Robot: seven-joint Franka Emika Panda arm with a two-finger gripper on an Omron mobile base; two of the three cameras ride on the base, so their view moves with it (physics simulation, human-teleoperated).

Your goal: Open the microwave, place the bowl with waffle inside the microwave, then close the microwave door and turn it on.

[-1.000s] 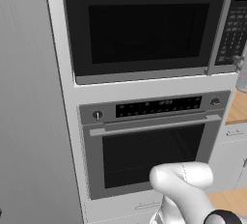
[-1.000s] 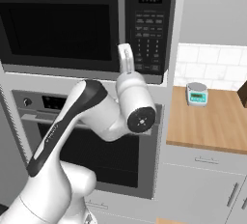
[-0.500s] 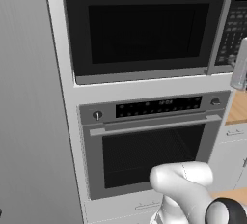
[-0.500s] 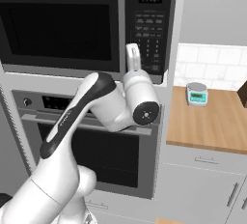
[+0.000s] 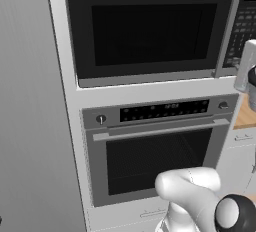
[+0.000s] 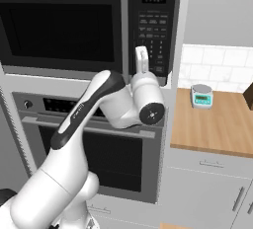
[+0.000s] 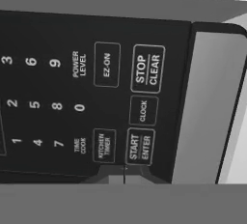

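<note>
The black microwave sits built in above the oven. The microwave door stands flush, with its grey vertical handle beside the keypad. My gripper is shut and points at the lower part of the keypad, close to it. In the hand view the closed fingertips sit just below the START/ENTER button; whether they touch it I cannot tell. In the left base view the gripper shows at the right edge. The bowl with waffle is out of view.
A grey oven with a horizontal handle sits under the microwave. To the right lies a wooden counter with a small kitchen scale. A tall grey panel stands at the left.
The hand has moved right, from in front of the door handle to the lower keypad. The fingers stayed shut and the door stayed flush.
</note>
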